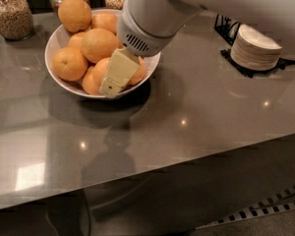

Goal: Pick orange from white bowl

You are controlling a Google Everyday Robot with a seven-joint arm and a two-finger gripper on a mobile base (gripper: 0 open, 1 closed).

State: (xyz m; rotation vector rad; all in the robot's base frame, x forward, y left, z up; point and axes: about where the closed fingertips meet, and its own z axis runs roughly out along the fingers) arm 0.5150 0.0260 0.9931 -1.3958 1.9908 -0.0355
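**Gripper at the bowl's near edge**

Camera view: the gripper (110,88) points down over the near rim of the white bowl (50,45), which is piled with fruit. The closest orange (95,72) sits just beside it, on the left. I cannot say if the gripper is spread or pinched together.

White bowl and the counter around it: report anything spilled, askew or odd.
Nothing is spilled or damaged. The oranges are heaped well above the rim of the white bowl, and the top orange, perched at the far rim, looks precarious. The gripper hangs over the bowl's near side.
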